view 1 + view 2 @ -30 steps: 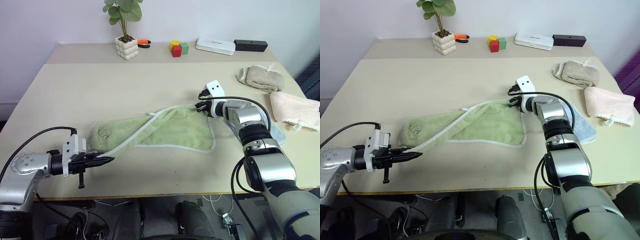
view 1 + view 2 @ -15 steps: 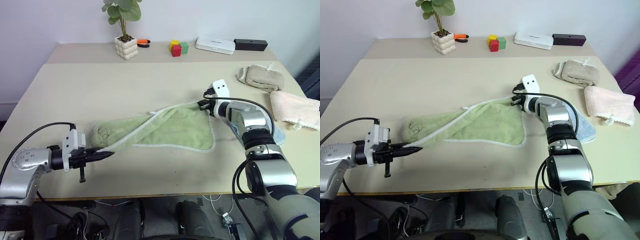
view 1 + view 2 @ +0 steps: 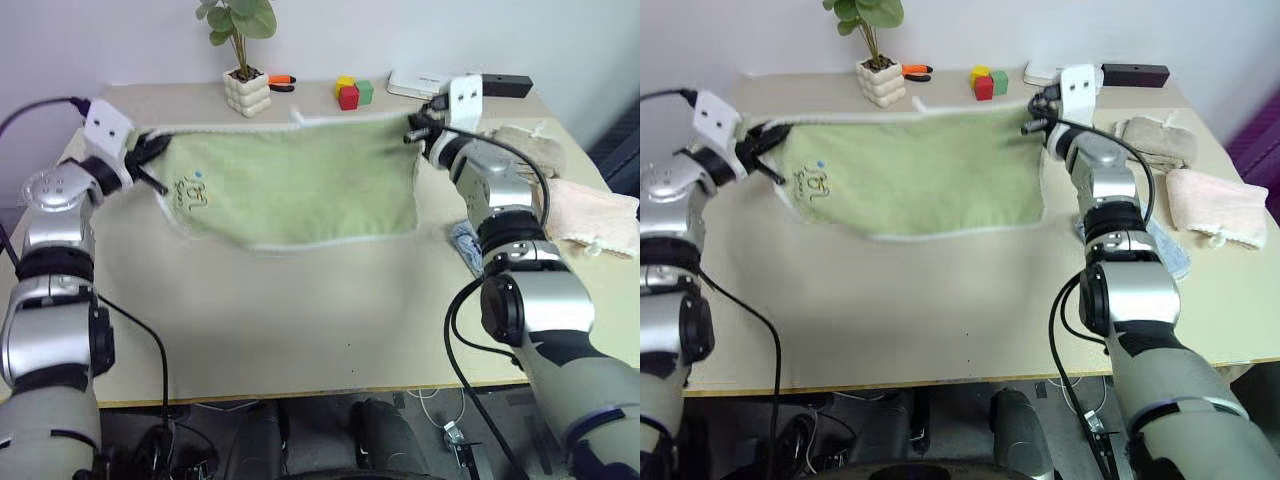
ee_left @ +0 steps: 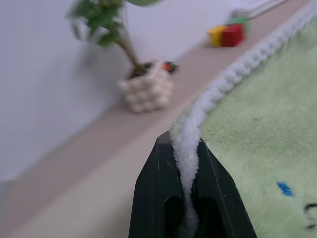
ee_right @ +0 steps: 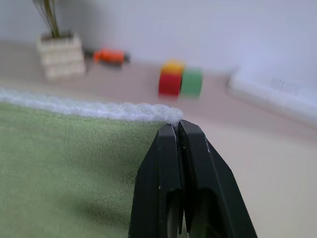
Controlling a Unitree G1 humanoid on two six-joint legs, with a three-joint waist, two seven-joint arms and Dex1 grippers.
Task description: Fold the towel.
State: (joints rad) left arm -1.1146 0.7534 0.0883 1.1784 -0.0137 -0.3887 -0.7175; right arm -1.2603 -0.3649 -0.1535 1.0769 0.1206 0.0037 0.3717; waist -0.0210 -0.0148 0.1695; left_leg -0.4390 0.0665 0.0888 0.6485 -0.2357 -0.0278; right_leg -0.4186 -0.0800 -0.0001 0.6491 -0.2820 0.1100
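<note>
The light green towel (image 3: pixel 290 185) hangs spread out in the air above the table, stretched between both grippers, its whitish edging along the top and its lower edge sagging toward the tabletop. A small dark embroidered mark (image 3: pixel 192 190) shows near its left corner. My left gripper (image 3: pixel 148 148) is shut on the top left corner; in the left wrist view the white edging (image 4: pixel 190 144) is pinched between the black fingers. My right gripper (image 3: pixel 415 130) is shut on the top right corner (image 5: pixel 166 115).
A potted plant (image 3: pixel 247 75), an orange tool (image 3: pixel 286 82) and coloured blocks (image 3: pixel 353 94) stand along the back edge, with a white box (image 3: pixel 412 85) and a black bar (image 3: pixel 508 86). Beige (image 3: pixel 525 143), pink (image 3: pixel 595 215) and light blue (image 3: pixel 468 243) towels lie at the right.
Both grippers rose and moved toward the back of the table, lifting the towel off it. It went from a bunched strip lying flat to a sheet spread open between them.
</note>
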